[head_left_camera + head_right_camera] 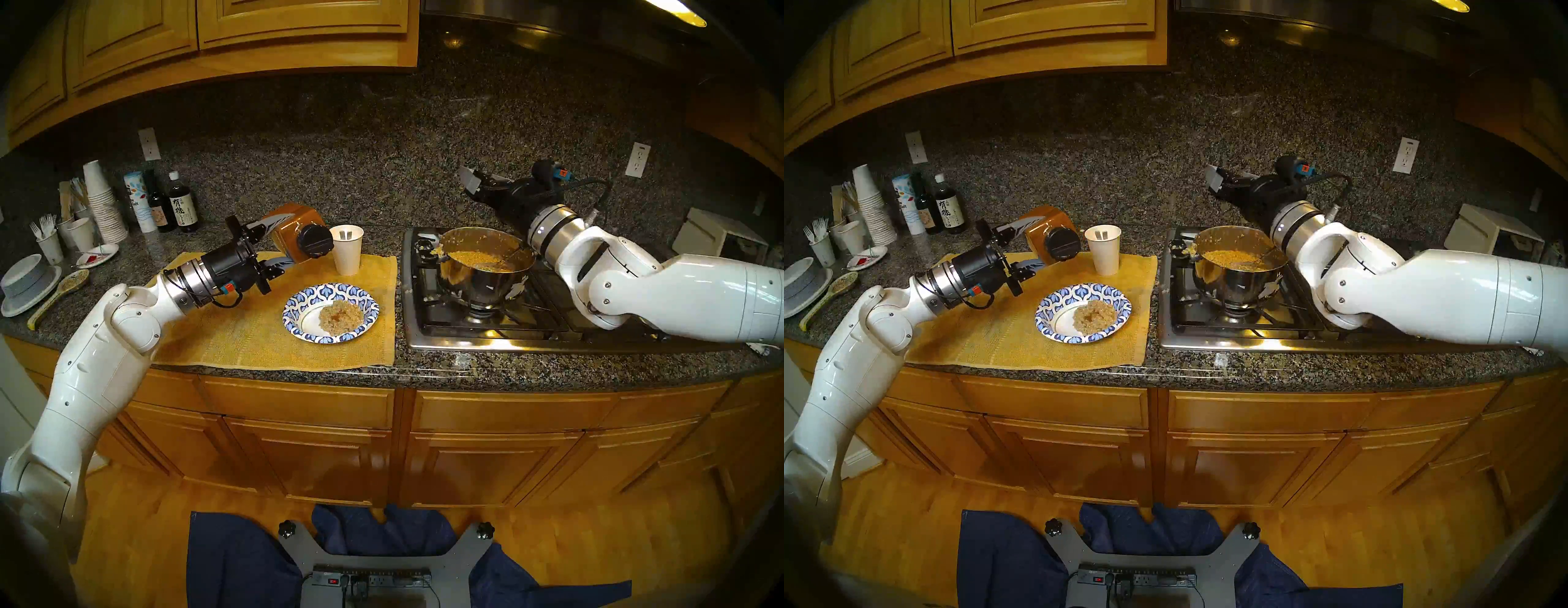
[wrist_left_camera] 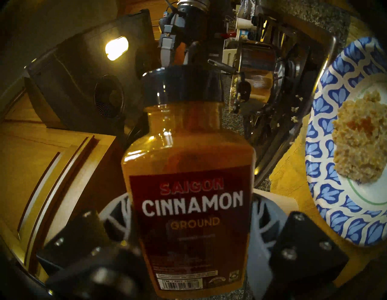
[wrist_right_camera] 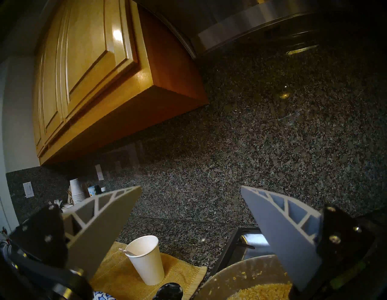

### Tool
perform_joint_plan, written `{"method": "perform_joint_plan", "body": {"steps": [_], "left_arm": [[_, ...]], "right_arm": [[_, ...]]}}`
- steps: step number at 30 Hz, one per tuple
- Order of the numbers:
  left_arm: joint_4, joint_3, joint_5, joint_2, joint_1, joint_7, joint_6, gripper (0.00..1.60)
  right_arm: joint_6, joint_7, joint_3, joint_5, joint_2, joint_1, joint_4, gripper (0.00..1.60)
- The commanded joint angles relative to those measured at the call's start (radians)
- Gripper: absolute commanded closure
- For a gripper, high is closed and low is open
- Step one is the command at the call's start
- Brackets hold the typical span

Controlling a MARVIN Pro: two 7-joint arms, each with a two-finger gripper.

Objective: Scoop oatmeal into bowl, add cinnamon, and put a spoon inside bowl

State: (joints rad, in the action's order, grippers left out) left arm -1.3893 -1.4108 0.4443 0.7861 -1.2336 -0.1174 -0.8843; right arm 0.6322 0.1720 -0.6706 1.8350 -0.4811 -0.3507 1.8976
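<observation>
The cinnamon bottle lies level in the left claw, pinched at its base, over the yellow mat's back edge, just behind the bowl. The oatmeal already wears an orange dusting that only the left wrist view shows clearly. Next, likely: set the bottle down, then fetch the spoon from the paper cup. The right claw is spread, empty.

Left hand clamped level; right hand spread wide, raised.

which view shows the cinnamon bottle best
The left wrist view: the cinnamon bottle fills the frame, label readable, clamped in the left gripper. Both head views show it small and tipped sideways, label hidden. The right wrist view shows at most its dark cap.
</observation>
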Motion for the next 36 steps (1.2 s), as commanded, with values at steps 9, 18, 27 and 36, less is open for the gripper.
{"method": "perform_joint_plan", "body": {"steps": [9,18,27,36], "left_arm": [[-0.064,-0.045,-0.282,-0.007,-0.002,-0.018,0.081,1.6],[-0.087,-0.049,-0.446,-0.012,-0.029,-0.049,0.159,1.6],[-0.124,-0.059,-0.616,-0.018,-0.052,-0.086,0.252,1.6],[-0.17,-0.071,-0.809,-0.022,-0.081,-0.134,0.375,1.6]], "right_arm": [[0.009,-0.002,0.024,-0.002,-0.002,-0.029,0.0,0.0],[0.01,-0.002,0.023,-0.002,-0.003,-0.03,0.0,0.0],[0.01,-0.002,0.023,-0.002,-0.003,-0.031,0.0,0.0],[0.01,-0.002,0.023,-0.002,-0.003,-0.032,0.0,0.0]]}}
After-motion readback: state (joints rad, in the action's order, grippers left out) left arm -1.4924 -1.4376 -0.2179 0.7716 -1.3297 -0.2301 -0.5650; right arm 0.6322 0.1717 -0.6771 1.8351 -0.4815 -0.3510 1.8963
